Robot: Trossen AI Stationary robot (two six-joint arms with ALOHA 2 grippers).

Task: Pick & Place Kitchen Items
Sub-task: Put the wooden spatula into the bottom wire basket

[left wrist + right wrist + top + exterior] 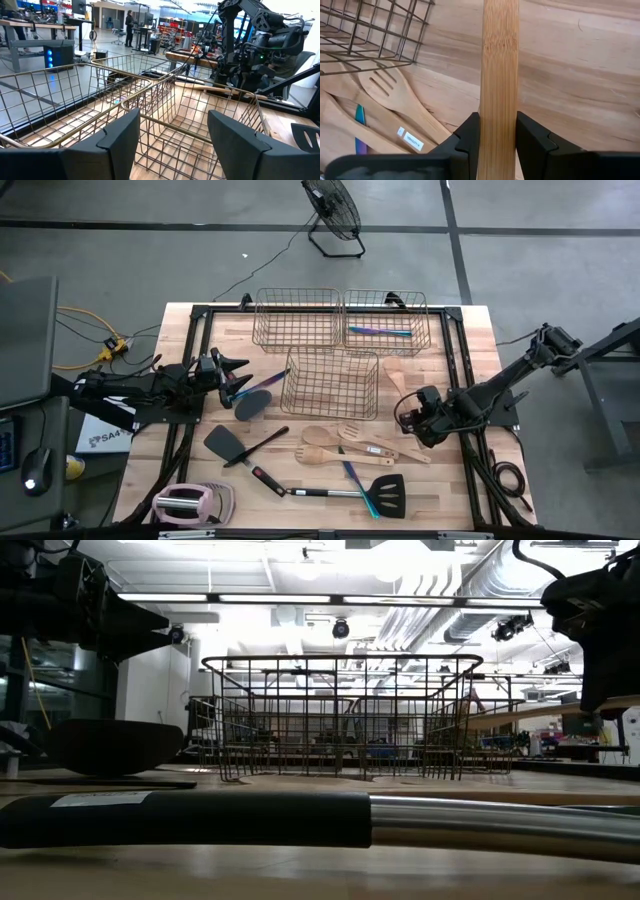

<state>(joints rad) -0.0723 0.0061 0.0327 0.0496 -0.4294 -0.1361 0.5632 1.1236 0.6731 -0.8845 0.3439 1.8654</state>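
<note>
My right gripper (406,418) stands right of the near wire basket (332,383), shut on a pale wooden spatula (396,375). The spatula's blade points toward the far edge. My left gripper (240,376) is open and empty at the table's left, and its two fingers frame the baskets in the left wrist view (172,125). A black spoon (253,403) lies on the table just right of it. Wooden spoons and a slotted wooden spatula (352,443), a black spatula (224,442), a black slotted spatula (386,492) and an iridescent piece (358,484) lie on the near part. My right gripper pinches the wooden spatula's handle (498,107) between its two fingers (470,137), which press on its two narrow edges. The handle runs on from the fingers toward the far edge. In the low view the spatula (520,716) is about level and clear of the table.
Two more copper wire baskets stand at the back (297,317) (388,320). The right one holds iridescent pieces (380,332). A pink-and-white gadget (190,502) sits at the near left corner. A black-handled utensil (268,479) lies near the front edge. A fan (333,210) stands beyond the table.
</note>
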